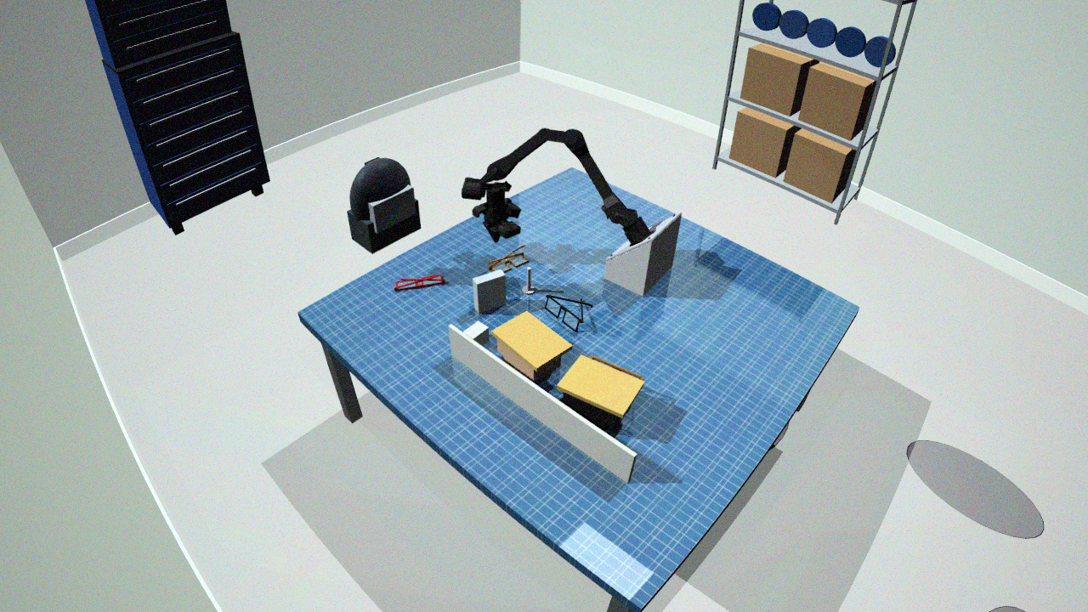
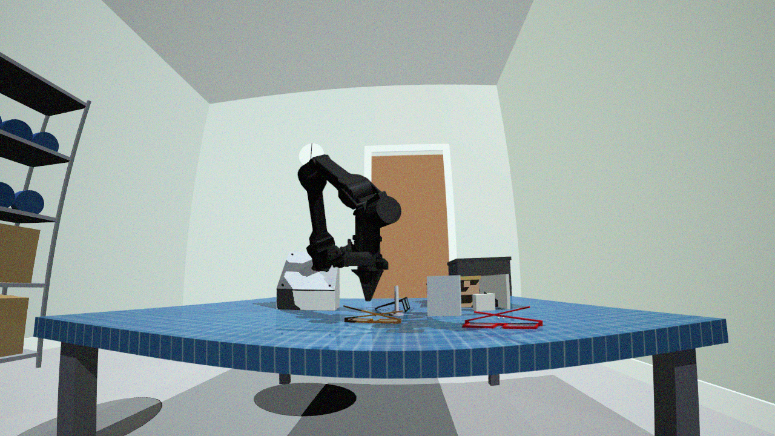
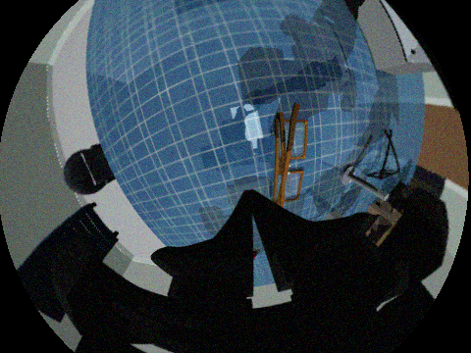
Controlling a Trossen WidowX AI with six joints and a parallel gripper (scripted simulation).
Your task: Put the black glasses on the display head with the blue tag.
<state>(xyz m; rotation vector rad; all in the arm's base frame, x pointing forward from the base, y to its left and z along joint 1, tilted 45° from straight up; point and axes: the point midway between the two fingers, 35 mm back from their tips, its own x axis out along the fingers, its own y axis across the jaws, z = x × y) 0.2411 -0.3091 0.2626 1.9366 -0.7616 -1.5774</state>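
Observation:
The black glasses (image 1: 569, 312) (image 2: 402, 303) (image 3: 383, 164) lie on the blue table (image 1: 722, 320) (image 2: 217, 325) near a small upright post (image 1: 528, 280) (image 2: 396, 298). Two display heads with yellow tops (image 1: 530, 342) (image 1: 601, 384) stand behind a long white wall (image 1: 540, 395). One face shows in the exterior view (image 2: 467, 284). I see no blue tag in any view. My gripper (image 1: 503, 233) (image 2: 369, 297) (image 3: 249, 194) is shut and empty. It points down just above the table beside the orange glasses (image 1: 509, 259) (image 2: 373, 317) (image 3: 288, 157), well away from the black pair.
Red glasses (image 1: 419, 283) (image 2: 501, 321) lie near the table's left edge. A grey block (image 1: 489, 291) (image 2: 444, 295) and a small white cube (image 1: 478, 331) (image 2: 483, 301) stand by the wall's end. The arm's white base (image 1: 643, 258) (image 2: 307, 284) is at the back.

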